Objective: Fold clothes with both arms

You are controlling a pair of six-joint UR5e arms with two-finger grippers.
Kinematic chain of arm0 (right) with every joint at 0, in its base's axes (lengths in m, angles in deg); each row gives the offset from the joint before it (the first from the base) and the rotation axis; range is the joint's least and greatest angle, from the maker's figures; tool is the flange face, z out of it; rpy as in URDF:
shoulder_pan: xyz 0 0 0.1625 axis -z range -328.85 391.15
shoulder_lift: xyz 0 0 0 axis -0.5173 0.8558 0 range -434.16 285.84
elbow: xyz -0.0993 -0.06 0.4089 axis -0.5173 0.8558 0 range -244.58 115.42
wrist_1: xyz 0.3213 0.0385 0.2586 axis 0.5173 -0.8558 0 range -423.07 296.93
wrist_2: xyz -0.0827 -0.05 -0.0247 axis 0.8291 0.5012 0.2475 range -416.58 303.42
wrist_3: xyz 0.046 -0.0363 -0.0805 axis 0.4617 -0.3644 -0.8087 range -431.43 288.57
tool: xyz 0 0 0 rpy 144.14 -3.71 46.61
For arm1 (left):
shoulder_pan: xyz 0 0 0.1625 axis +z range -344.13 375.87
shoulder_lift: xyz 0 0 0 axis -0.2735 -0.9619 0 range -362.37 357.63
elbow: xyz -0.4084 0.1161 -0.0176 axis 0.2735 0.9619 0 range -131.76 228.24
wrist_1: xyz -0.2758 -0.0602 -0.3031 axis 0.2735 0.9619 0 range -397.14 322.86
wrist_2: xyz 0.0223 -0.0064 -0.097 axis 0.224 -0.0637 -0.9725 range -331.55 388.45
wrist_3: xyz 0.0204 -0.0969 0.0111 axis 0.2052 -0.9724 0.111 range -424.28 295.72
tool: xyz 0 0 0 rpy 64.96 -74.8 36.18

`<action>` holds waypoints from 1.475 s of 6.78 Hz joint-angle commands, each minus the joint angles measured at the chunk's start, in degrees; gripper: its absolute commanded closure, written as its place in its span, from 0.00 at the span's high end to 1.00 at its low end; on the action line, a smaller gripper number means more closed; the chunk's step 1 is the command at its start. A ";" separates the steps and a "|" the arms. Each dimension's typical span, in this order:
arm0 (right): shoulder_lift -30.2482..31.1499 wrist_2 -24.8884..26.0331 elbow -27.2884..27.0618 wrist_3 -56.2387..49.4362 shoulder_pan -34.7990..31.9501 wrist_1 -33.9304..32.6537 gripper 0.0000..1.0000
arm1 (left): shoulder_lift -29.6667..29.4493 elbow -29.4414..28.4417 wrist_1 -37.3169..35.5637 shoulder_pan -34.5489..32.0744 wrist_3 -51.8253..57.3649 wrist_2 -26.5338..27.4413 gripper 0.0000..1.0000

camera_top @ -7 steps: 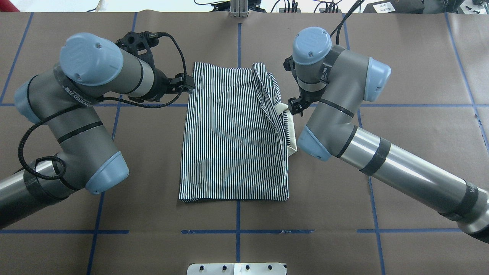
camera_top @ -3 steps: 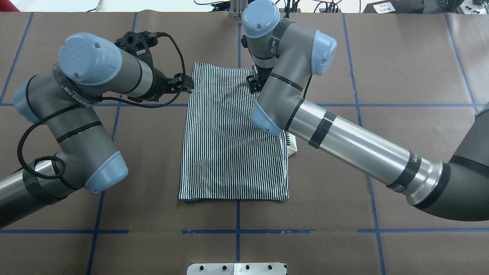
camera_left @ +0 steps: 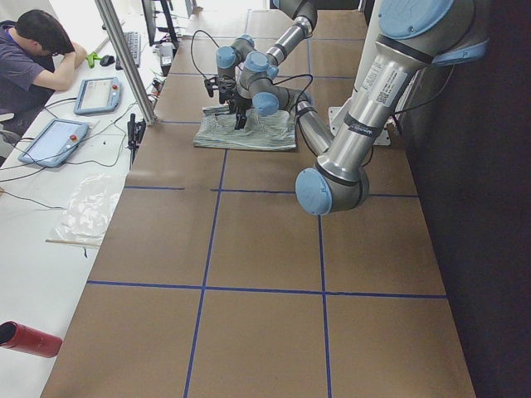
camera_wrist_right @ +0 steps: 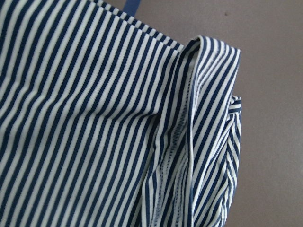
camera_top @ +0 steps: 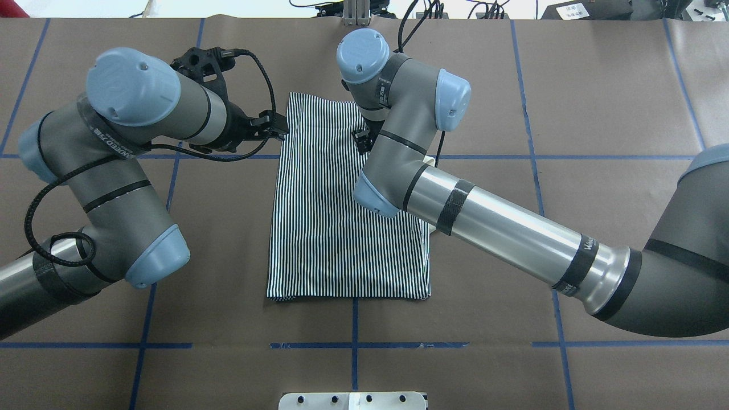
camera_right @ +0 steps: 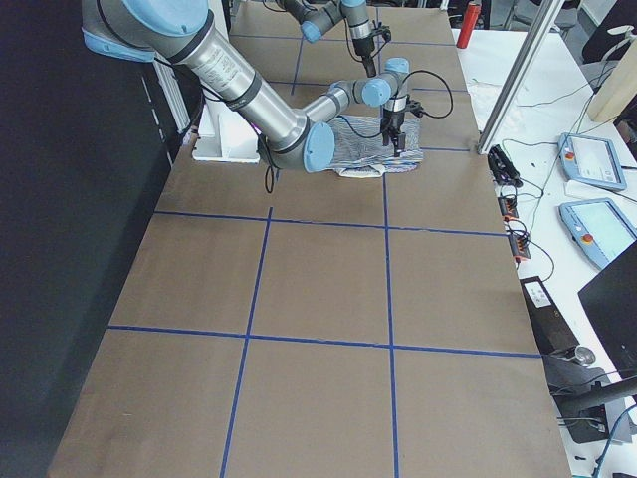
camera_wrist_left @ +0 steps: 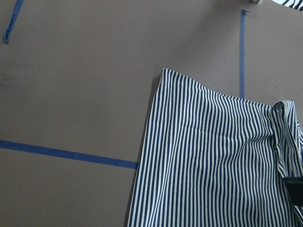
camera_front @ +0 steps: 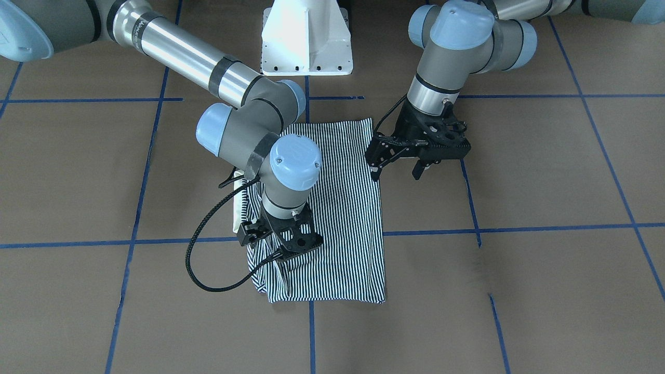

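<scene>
The striped polo shirt [camera_top: 342, 228] lies folded into a tall rectangle on the brown table, and a bit of its cream collar [camera_top: 434, 226] peeks out at the right edge. My left gripper [camera_front: 397, 169] hovers open and empty just off the shirt's left edge, near the far corner. My right gripper [camera_front: 267, 245] hangs low over the far right part of the shirt, above a bunched fold [camera_wrist_right: 199, 132] with a stitched hem. Its fingers are open and hold no fabric. The right forearm [camera_top: 501, 228] crosses the shirt's right side.
The white pedestal base [camera_front: 306, 41] stands at the near edge on the robot's side. Blue tape lines [camera_top: 353, 345] grid the table. In the side view a person [camera_left: 37, 58] sits at a desk with tablets beyond the far edge, and a red cylinder [camera_left: 29, 340] lies there.
My right arm has swung left, from beside the collar at the shirt's right edge to over its far right part. The left arm has barely moved.
</scene>
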State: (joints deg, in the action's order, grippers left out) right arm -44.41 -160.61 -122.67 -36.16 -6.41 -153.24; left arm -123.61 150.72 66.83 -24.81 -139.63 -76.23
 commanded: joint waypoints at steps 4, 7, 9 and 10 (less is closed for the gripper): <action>1.45 0.31 0.26 -0.64 0.30 -0.27 1.00 | -0.05 0.00 0.00 -0.01 0.38 -0.08 1.00; 2.07 0.31 0.26 -1.60 -0.57 -0.27 1.00 | -0.13 0.00 0.00 -0.01 0.29 -0.08 1.00; 3.12 0.31 0.26 -2.82 -1.80 -0.27 1.00 | -0.22 0.00 0.00 0.07 0.20 -0.08 1.00; 4.61 0.31 0.00 -5.01 -3.37 -0.27 1.00 | -0.31 0.00 0.09 0.16 0.03 -0.08 1.00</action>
State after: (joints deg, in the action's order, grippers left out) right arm -41.08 -160.29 -122.48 -39.31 -8.37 -153.51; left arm -123.83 150.72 66.86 -24.71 -139.45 -76.32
